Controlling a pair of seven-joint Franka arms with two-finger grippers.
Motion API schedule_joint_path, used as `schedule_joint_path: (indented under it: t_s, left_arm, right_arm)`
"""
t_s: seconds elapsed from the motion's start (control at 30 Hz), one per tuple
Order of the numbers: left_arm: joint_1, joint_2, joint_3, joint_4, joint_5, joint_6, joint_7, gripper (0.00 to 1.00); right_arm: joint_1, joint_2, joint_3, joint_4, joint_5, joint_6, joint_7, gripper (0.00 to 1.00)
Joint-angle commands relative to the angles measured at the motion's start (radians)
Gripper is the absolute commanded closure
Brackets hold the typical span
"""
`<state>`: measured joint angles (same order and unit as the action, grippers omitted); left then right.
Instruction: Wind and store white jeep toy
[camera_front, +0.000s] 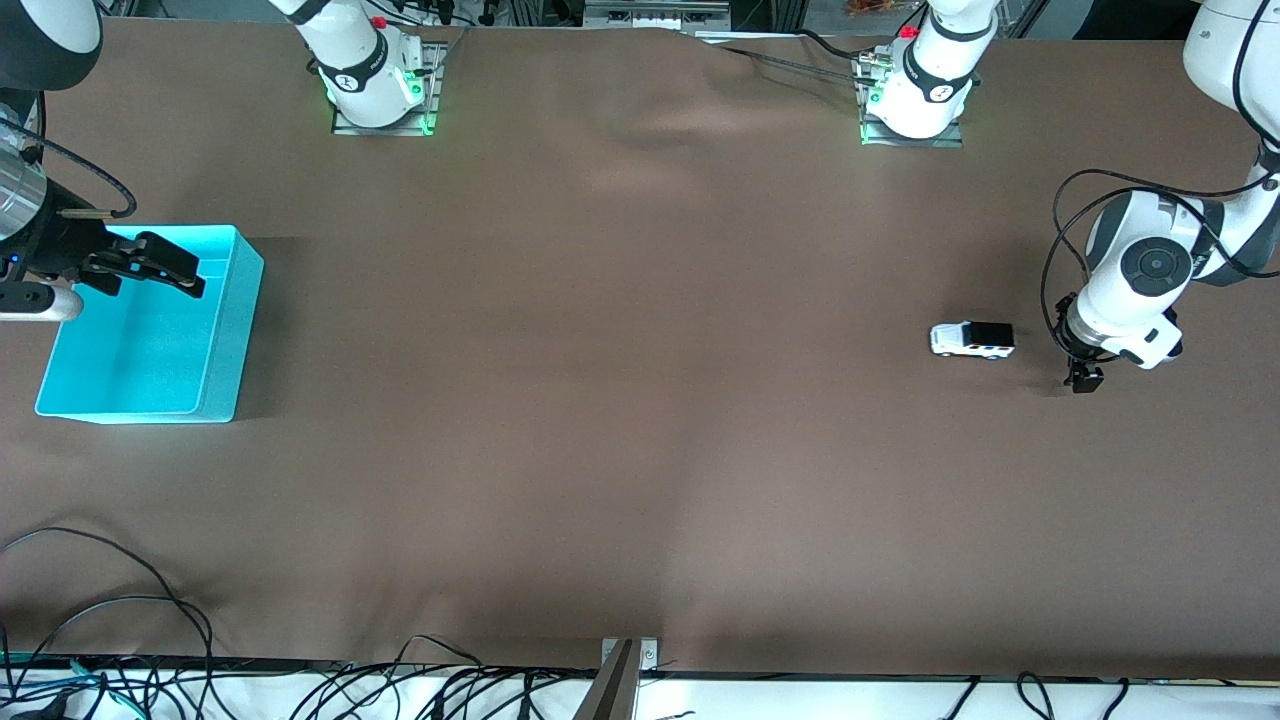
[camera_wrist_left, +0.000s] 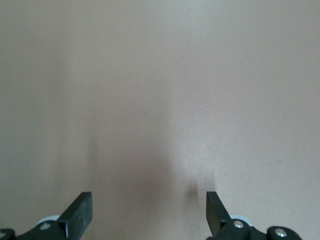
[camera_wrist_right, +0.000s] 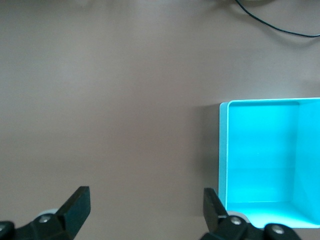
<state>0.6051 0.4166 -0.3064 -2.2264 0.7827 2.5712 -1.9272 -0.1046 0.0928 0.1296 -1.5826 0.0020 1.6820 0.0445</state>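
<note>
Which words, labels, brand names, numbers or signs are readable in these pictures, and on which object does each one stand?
No text can be read in any view.
White arm links near the two bases: small dark marks, too small to read.
White jeep toy: no lettering visible.
Cyan bin: plain, no label.
Brown table cover: no print.
Left wrist and right wrist views: only the cover, the bin, a dark cable and the gripper fingers, no writing.

White jeep toy (camera_front: 972, 340), black-roofed, upright on the table's left-arm end.
</note>
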Motion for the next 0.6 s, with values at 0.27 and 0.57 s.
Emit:
schedule_joint_path:
  t_s: [0.27,0.57]
  left_arm:
    - [0.005,-0.140,-0.076,0.116,-0.273,-0.244,0.401,0.00]
    - [0.004,-0.151,-0.148,0.303,-0.352,-0.445,0.579,0.00]
  right_arm:
    - [0.003,0.001,0.001,0.010,-0.017,-0.004,0.006,0.00]
    - [0.003,0.001,0.001,0.010,-0.017,-0.004,0.006,0.00]
